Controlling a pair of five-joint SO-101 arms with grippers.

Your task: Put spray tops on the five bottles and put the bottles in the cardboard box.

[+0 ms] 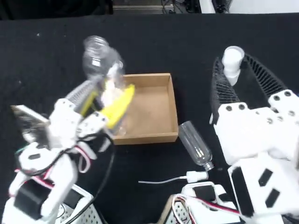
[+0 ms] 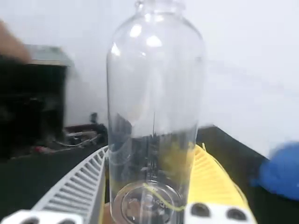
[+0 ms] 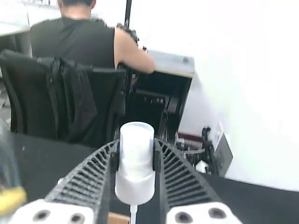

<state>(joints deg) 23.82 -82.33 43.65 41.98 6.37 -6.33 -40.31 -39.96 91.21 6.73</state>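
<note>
Spray top (image 1: 196, 176) with its thin tube lies loose at lower centre of the high view, just beside the neck of a lying bottle (image 1: 195, 144). Beyond them, the cardboard box (image 1: 154, 105) shows its brown floor. At upper left, the raised left gripper (image 1: 110, 88) clamps the base of a clear bottle (image 1: 99, 58), its neck pointing outward. At upper right, the right gripper (image 1: 232, 65) pinches a second spray top (image 1: 232, 58).

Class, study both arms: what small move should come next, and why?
Probably swing the left gripper, shut on an open bottle, across toward the spray top that the right gripper holds. That bottle has no top yet, and the two sit apart, on either side of the cardboard box.
</note>
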